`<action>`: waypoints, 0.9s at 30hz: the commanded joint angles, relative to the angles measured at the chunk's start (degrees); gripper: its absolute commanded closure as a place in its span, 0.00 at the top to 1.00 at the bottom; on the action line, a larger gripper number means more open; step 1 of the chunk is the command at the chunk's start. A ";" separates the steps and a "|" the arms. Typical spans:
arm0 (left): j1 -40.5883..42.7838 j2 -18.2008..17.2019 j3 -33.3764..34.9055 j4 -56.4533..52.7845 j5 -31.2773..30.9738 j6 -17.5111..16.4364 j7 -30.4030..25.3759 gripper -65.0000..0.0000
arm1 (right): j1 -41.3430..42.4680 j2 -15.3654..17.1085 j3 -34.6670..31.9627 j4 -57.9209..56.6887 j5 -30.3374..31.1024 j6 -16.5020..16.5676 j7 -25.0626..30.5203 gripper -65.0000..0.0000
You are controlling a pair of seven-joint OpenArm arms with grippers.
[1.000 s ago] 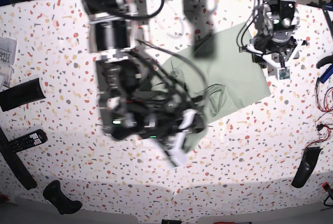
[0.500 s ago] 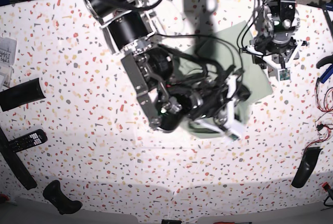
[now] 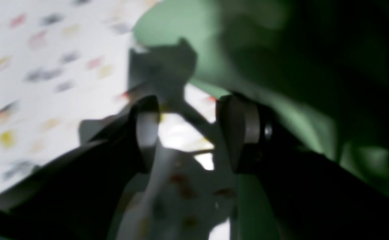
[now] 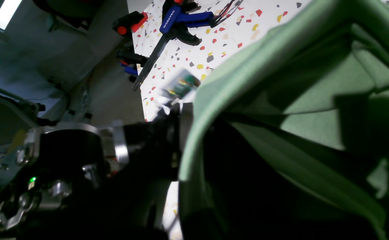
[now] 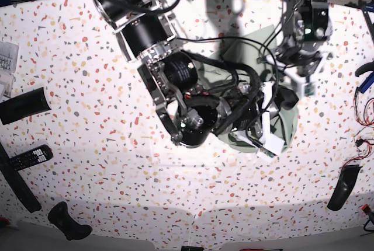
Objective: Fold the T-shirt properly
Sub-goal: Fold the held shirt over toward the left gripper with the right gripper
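The T-shirt is lying bunched on the speckled counter. Our right gripper is clenching a fold of it; our left gripper is hovering with jaws apart, holding nothing. A blue clamp is reading "WORKPRO".

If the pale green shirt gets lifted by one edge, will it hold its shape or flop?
Likely floppy: the pale sage-green cloth T-shirt already drapes in soft folds. Probably light, since it hangs from the right claw and bunches there. It would likely slide, not roll.
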 commanded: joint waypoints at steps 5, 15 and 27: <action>-2.95 -0.20 -0.09 0.68 5.73 -0.44 5.51 0.47 | 1.55 -0.73 0.11 0.90 1.84 0.63 1.33 0.00; -1.51 -7.37 -1.57 0.72 -0.46 2.80 5.75 0.47 | 1.53 -0.73 0.11 0.90 1.62 0.70 1.33 0.00; -1.77 -9.31 -1.88 5.57 -11.39 -2.58 5.35 0.47 | 1.53 -0.73 0.11 0.90 1.62 0.83 1.33 0.00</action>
